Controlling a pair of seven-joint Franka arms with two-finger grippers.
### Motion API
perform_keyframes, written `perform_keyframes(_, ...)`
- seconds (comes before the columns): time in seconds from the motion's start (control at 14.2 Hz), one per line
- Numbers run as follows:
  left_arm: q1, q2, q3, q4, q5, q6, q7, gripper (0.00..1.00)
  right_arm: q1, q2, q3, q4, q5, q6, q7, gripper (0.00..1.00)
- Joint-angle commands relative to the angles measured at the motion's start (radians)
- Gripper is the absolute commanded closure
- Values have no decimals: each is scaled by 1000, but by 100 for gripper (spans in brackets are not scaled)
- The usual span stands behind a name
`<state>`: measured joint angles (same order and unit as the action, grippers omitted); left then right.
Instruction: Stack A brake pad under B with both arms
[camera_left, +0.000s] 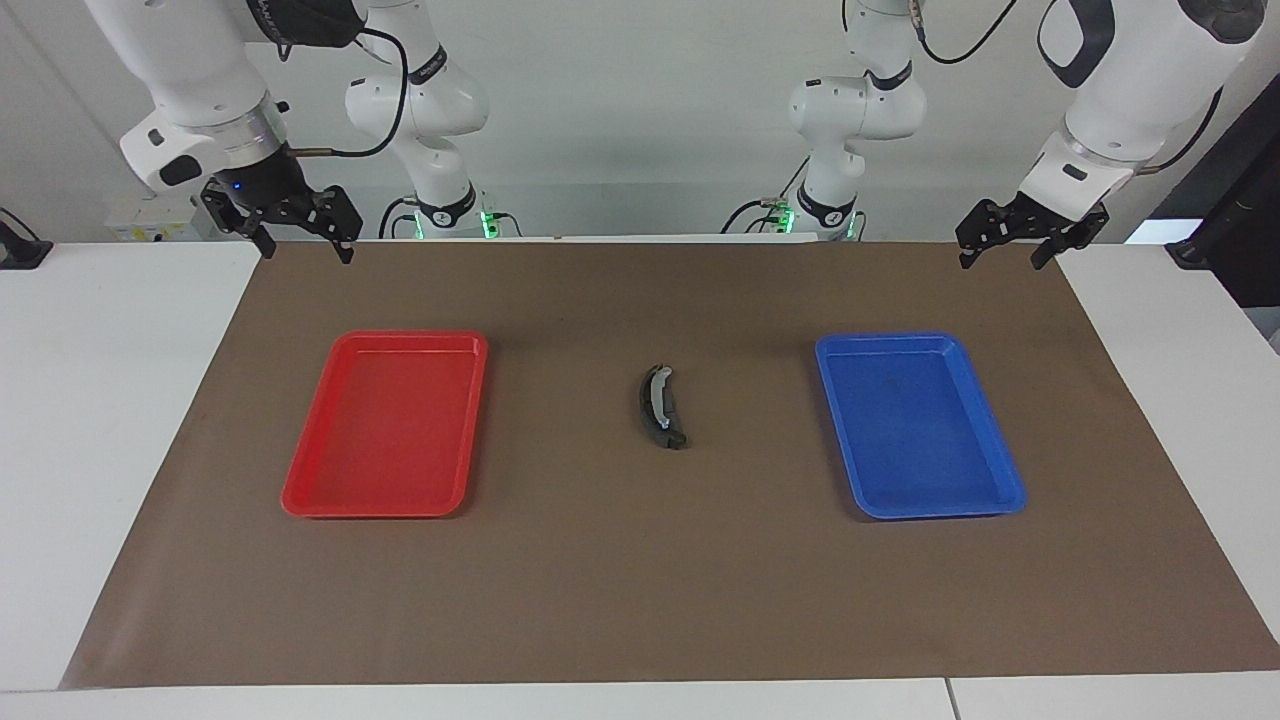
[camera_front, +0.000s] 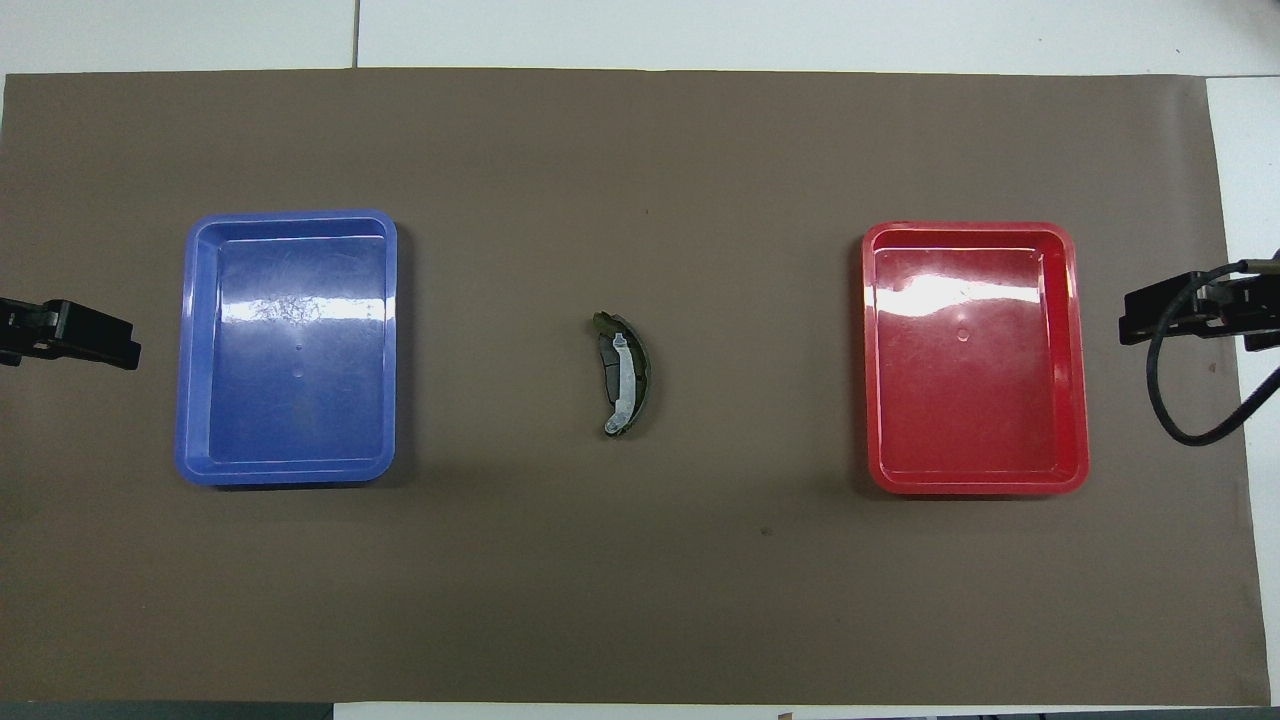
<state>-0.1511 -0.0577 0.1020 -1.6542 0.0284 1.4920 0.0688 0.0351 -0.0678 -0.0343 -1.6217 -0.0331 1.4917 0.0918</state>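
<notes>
B (camera_left: 660, 405), the long dark crescent with a light silver strip, lies on the brown mat midway between the two trays; it also shows in the overhead view (camera_front: 622, 375). I cannot make out the short pad A as a separate piece. Dark material shows along and under B's strip, and I cannot tell whether it is A. My left gripper (camera_left: 1003, 260) hangs open and empty, raised over the mat's edge at the left arm's end (camera_front: 120, 345). My right gripper (camera_left: 307, 250) hangs open and empty, raised over the mat's edge at the right arm's end (camera_front: 1135, 322).
A blue tray (camera_left: 1010, 495) lies toward the left arm's end (camera_front: 195, 440). A red tray (camera_left: 300, 495) lies toward the right arm's end (camera_front: 1078, 450). Both trays hold nothing. The brown mat (camera_left: 640, 600) covers most of the white table.
</notes>
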Motion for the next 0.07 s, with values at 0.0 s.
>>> perform_keyframes(0.0, -4, 1, 5, 4, 18, 1, 0, 0, -11, -3, 2, 5, 16, -10, -18, 1)
